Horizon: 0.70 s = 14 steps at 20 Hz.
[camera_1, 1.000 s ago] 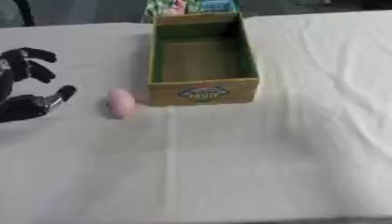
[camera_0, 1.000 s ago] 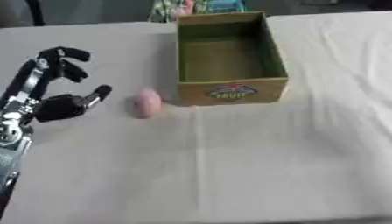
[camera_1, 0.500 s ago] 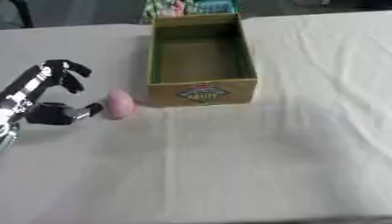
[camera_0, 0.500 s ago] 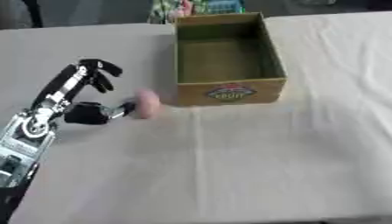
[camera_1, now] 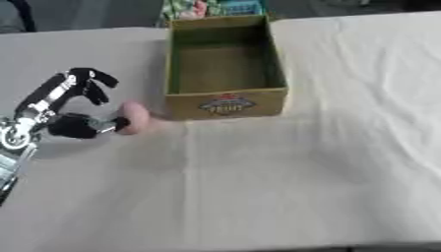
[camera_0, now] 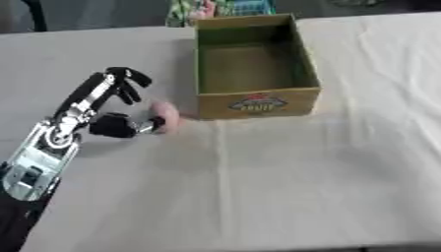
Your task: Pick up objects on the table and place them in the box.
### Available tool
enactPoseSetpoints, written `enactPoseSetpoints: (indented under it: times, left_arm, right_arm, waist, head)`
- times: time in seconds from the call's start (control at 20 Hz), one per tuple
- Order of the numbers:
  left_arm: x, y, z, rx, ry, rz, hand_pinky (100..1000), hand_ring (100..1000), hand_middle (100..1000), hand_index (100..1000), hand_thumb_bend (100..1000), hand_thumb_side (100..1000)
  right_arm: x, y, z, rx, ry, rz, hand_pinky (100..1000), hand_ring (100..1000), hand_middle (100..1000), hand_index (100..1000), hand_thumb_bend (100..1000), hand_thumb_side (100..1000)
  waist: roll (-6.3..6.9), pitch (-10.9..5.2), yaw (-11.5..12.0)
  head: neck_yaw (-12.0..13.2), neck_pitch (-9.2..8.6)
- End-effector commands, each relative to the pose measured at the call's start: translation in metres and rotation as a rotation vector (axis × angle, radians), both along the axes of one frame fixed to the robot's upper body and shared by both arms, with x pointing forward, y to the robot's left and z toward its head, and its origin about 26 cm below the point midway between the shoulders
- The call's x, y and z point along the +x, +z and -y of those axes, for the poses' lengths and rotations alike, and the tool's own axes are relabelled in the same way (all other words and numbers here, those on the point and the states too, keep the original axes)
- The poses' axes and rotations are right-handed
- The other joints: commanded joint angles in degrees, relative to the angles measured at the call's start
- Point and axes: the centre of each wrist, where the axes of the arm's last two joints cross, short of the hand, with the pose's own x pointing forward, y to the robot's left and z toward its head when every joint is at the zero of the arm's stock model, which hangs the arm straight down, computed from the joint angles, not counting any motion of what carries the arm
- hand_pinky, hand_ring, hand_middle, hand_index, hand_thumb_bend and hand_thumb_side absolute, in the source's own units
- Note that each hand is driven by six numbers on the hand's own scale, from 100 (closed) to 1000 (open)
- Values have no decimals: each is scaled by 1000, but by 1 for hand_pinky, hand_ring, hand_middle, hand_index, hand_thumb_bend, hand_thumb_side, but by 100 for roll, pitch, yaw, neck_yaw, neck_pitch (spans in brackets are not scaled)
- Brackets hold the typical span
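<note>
A small pink egg-shaped object [camera_0: 168, 117] lies on the white tablecloth just left of the box's front corner. The open cardboard box [camera_0: 256, 101], green inside with a label on its front wall, stands at the table's middle back and looks empty. My left hand [camera_0: 96, 107] comes in from the lower left; its thumb tip touches the pink object's left side, and its curved fingers arch above and behind it without closing on it. My right hand shows in neither view.
Colourful packages [camera_0: 222, 8] lie behind the box at the far edge. The white cloth [camera_0: 284, 182] has creases across the front and right.
My left hand has travelled right and forward until its thumb meets the pink object. The object and box have stayed in place.
</note>
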Motion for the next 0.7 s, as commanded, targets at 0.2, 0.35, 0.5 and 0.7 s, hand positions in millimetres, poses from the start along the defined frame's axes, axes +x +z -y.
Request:
enactPoseSetpoints:
  times: [0.2, 0.35, 0.5, 0.7]
  left_arm:
    - [15, 5, 5, 107, 36, 22, 617, 601, 684, 766, 610, 174]
    - [21, 1, 8, 162, 51, 17, 625, 606, 688, 769, 611, 171]
    - [25, -3, 10, 220, 51, 9, 635, 612, 692, 771, 611, 165]
    - [28, -6, 11, 313, 34, -4, 649, 621, 693, 772, 587, 127]
  right_arm:
    - [1, 9, 2, -13, 6, 20, 641, 713, 704, 818, 100, 272]
    - [1, 9, 2, -14, 7, 20, 641, 713, 704, 818, 100, 272]
    - [1, 9, 2, -14, 9, 20, 641, 713, 704, 818, 100, 272]
    - [1, 9, 2, -16, 11, 18, 640, 713, 703, 817, 100, 272]
  waist:
    - [-12, -117, -40]
    - [-15, -121, -53]
    - [-13, -125, -61]
    - [-8, -127, -67]
  head:
    - [26, -8]
    - [27, -6]
    - [32, -3]
    - [30, 10]
